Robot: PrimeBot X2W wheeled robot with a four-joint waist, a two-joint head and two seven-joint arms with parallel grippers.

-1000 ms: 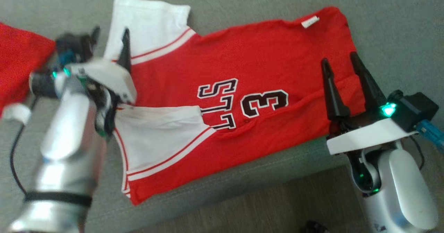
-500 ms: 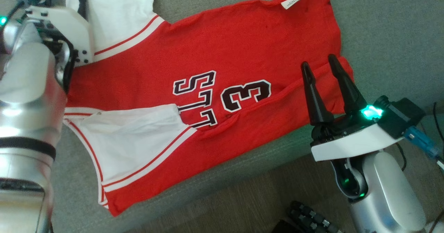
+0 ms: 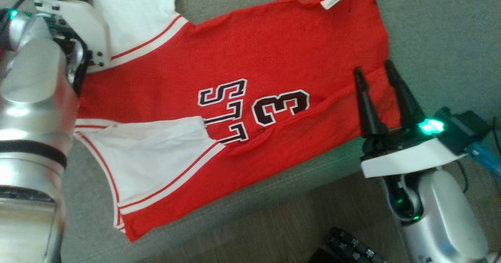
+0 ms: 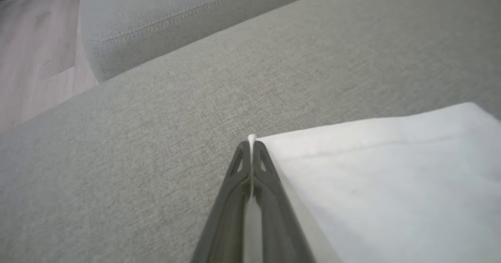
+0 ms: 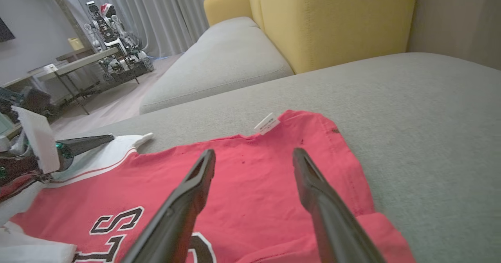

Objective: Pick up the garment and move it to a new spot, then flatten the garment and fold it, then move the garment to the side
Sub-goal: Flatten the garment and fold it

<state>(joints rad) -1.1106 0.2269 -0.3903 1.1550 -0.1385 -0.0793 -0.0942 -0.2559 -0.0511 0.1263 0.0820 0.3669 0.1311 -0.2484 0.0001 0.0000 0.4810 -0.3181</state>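
The left end effector [image 4: 251, 147] has its fingers pressed together, pinching the corner of the white sleeve [image 4: 372, 184] at 10 o'clock of the garment [image 3: 250, 59], with the forearm [image 3: 35, 110] stretched forward. The right end effector [image 3: 373, 68] is spread over the red edge at 3 o'clock, gripping nothing. The garment lies spread on the grey sofa cushion [image 3: 430, 28].

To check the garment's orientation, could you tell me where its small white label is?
Head view, upper right: the label sits on the garment's far edge, beyond the right gripper.

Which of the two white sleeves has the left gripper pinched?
The far sleeve, at the top of the head view: the left gripper is shut on its corner. The near sleeve, beside the lettering, lies free.
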